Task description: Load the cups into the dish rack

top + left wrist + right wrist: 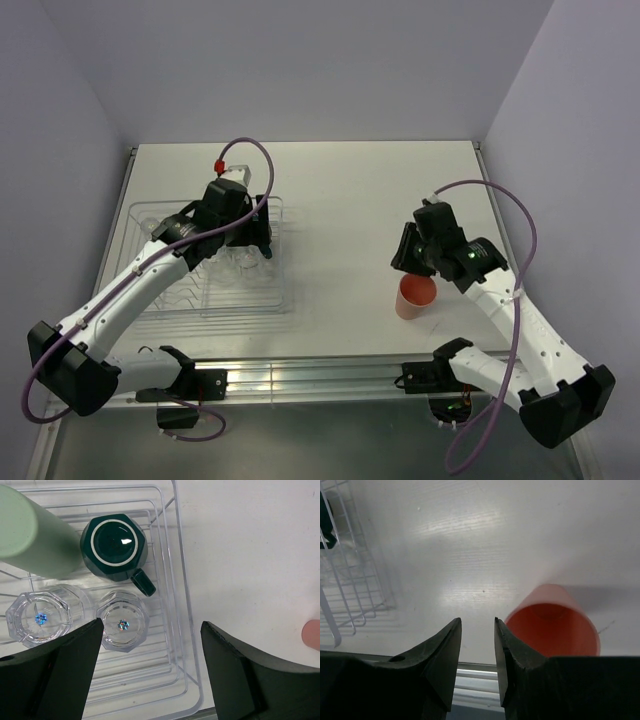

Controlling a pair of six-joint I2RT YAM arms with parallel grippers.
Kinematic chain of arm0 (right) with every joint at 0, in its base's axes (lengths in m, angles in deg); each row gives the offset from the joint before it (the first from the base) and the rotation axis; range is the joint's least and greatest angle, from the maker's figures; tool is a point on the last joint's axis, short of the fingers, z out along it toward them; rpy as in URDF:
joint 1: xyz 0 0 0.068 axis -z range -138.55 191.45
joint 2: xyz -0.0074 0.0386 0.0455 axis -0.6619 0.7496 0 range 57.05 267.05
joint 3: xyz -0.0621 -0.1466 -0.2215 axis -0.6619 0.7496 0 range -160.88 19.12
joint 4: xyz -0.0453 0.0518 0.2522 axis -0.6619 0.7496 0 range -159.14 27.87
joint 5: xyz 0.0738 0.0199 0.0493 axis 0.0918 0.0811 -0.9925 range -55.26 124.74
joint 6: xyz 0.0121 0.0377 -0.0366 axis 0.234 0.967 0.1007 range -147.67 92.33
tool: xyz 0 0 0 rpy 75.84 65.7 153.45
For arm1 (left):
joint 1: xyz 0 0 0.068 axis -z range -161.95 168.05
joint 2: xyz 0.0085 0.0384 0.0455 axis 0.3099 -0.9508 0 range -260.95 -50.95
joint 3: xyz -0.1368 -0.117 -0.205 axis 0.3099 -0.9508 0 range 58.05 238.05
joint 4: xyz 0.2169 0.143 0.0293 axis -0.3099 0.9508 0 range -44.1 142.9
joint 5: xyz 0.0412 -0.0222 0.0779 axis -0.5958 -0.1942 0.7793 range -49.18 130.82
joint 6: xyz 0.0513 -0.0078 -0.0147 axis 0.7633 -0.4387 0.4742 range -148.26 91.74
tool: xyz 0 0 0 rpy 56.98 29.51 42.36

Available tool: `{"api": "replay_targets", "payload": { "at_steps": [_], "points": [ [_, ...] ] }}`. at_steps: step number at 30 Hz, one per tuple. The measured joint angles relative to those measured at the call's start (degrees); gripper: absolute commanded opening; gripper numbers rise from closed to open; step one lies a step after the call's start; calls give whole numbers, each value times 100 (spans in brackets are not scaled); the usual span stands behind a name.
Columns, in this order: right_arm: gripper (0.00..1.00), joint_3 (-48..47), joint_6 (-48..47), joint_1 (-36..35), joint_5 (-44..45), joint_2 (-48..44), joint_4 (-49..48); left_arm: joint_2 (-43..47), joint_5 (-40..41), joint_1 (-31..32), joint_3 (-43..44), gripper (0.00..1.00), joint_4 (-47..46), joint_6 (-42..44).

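Pale lavender walls close in a white table (380, 200), and that is all I have for a backdrop. On its left half sits the dish rack (288, 292), a clear wire frame with a raised rim, by far the biggest thing on the surface.

My left arm reaches out over the rack, and the left gripper (150, 630) hangs above its right-hand portion with the fingers spread wide and nothing between them. Through that wrist camera I look straight down into the rack (184, 600). The pale green tumbler (30, 535) leans at a tilt in the far left corner. Just beside it the dark teal mug (114, 547) seems to sit base up, its handle pointing toward the gripper. Nearer me two clear glasses stand side by side on the wires: one (40, 619) beside the left finger, the other (122, 626) directly under the gap between the fingers.

On the right half of the table, well apart from the rack, the salmon-pink tumbler (416, 296) stands upright with its mouth open to the ceiling. The right gripper (476, 625) hovers just beside it, jaws parted by a narrow gap and pinching nothing. From the right wrist the tumbler (552, 630) lies outside the right-hand finger, not between the two.
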Motion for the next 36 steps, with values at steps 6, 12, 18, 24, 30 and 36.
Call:
{"api": "replay_targets", "payload": {
  "at_steps": [6,12,18,24,30,36],
  "points": [
    [41,33,63,-22,201,-439,551,7,-72,-44,-46,86,-28,2],
    [41,435,79,-28,188,-573,671,7,-109,-55,-79,86,-31,2],
    [41,667,103,-44,151,-525,636,7,-109,-55,-79,86,-33,0],
    [41,804,131,-131,74,-431,424,7,-109,-55,-79,86,-33,0],
    [41,1049,197,-238,52,-367,240,7,-107,-55,-142,85,-46,0],
    [12,1172,219,-286,48,-197,107,9,-96,-55,-142,86,-59,-2]
  ]
}}
